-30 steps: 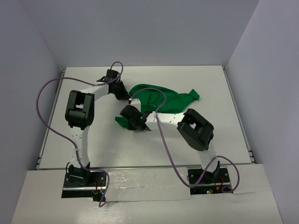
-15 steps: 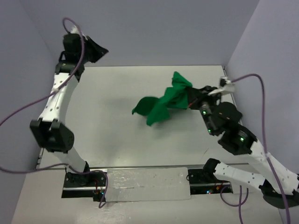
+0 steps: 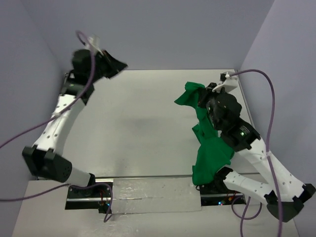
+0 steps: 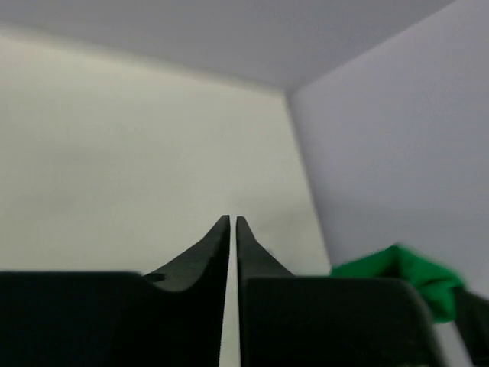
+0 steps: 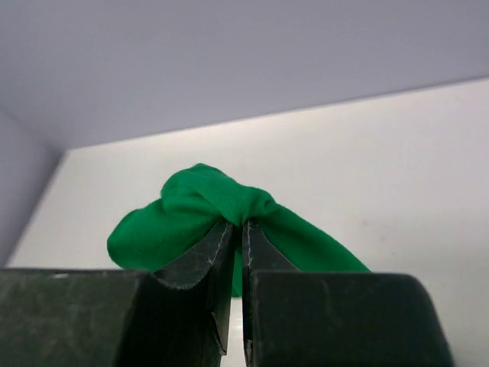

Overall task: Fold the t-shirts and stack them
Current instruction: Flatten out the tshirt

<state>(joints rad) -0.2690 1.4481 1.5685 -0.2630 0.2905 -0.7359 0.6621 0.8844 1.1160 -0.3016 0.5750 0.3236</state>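
Note:
The bright green t-shirt [image 3: 210, 148] hangs bunched from my right gripper [image 3: 203, 97], high over the right side of the table, draping down past the right arm toward the near edge. In the right wrist view the jaws are shut on a gathered fold of the t-shirt [image 5: 214, 202] at my right gripper's tips [image 5: 238, 225]. My left gripper [image 3: 118, 64] is raised high at the far left, shut and empty; its tips [image 4: 232, 220] nearly touch. A corner of the t-shirt [image 4: 401, 271] shows at the lower right of the left wrist view.
The white table [image 3: 133, 123] is bounded by grey walls at the back and both sides. Purple cables [image 3: 269, 98] loop off both arms. The arm bases sit on a taped strip [image 3: 153, 192] at the near edge.
The right arm has swung the hanging t-shirt from the table's middle toward the right and near side. The left arm has stayed high, shifting slightly right. A second ago both grippers were low at the shirt.

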